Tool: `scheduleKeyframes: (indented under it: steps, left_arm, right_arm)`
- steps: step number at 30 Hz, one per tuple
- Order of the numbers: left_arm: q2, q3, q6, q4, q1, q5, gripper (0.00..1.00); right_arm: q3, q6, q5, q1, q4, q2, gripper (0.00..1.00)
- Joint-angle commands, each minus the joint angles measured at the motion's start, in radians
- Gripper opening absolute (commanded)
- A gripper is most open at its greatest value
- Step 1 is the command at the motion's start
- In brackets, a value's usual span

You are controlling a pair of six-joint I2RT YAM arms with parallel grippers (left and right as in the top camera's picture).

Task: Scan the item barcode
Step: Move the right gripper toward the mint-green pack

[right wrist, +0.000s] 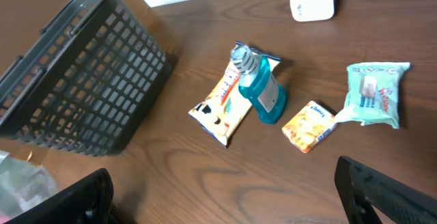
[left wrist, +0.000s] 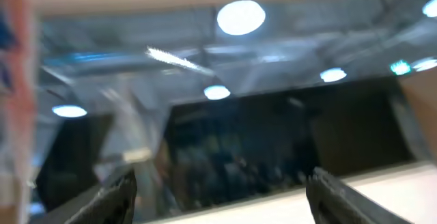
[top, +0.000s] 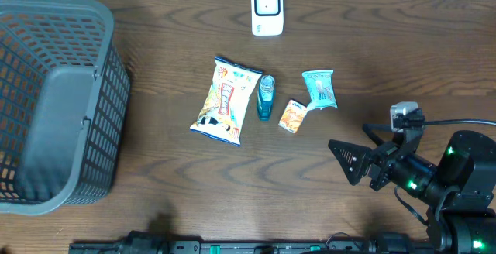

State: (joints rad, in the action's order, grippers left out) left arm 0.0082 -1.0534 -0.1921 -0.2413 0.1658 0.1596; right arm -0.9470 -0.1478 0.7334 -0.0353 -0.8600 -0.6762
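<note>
While nothing is held, the right fingers [right wrist: 386,197] stand wide over the worktop [top: 178,200], facing the goods as if to pick one, and the left fingers [left wrist: 113,200] are spread empty too, tipped toward the ceiling. A snack bag [top: 226,101], blue bottle [top: 266,97], orange box [top: 293,116] and teal packet [top: 319,89] lie clustered mid-worktop, near the white scanner [top: 267,9], probably for a short carry; a basket [top: 112,107] sits at the left edge, likely for scanned goods.
</note>
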Motion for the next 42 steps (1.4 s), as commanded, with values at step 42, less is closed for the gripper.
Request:
scheduleKeyframes:
  steps: [42]
  left_arm:
    - [-0.005,0.049,0.281,0.048,-0.16,-0.028,0.8]
  right_arm:
    - [-0.004,-0.309,-0.65,0.229,0.116,-0.427,0.99]
